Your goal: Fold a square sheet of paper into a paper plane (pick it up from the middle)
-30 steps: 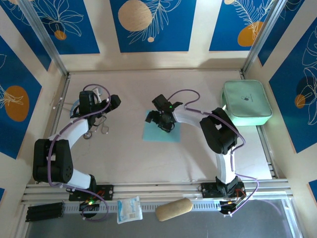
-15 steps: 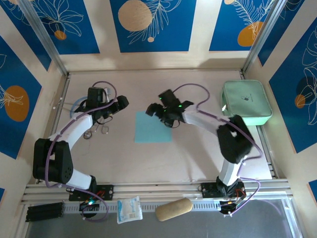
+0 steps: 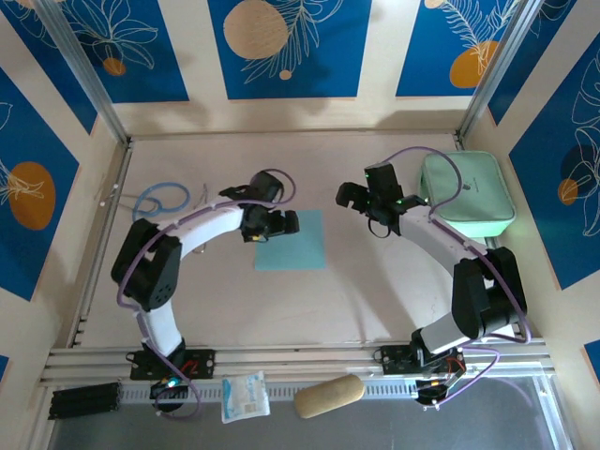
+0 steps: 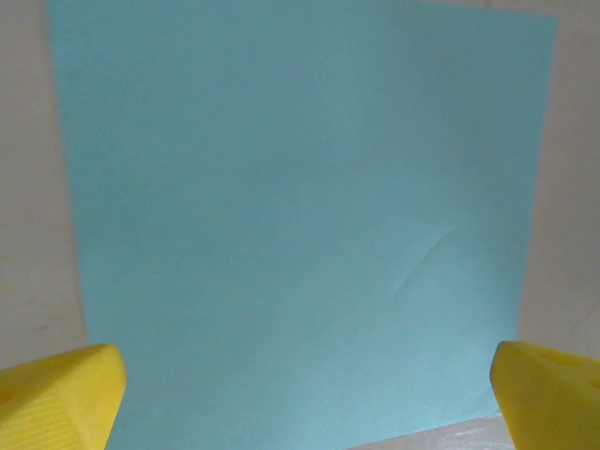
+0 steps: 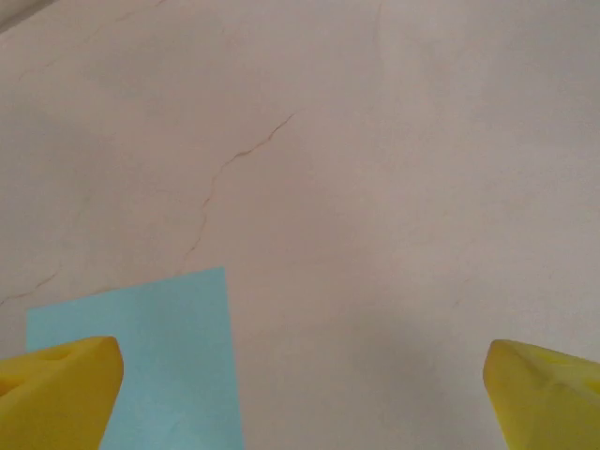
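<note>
The square sheet of paper (image 3: 298, 248) lies flat near the middle of the bench (image 3: 281, 309). The left jaws hover over the sheet's 10 o'clock corner, spread wide. In the left wrist view the sheet spans the whole gap between the yellow fingertips (image 4: 61, 394). The right jaws, also spread, hang well apart at the sheet's 2 o'clock, near a green case (image 3: 466, 194). In the right wrist view, two sheet corners show at the lower left.
</note>
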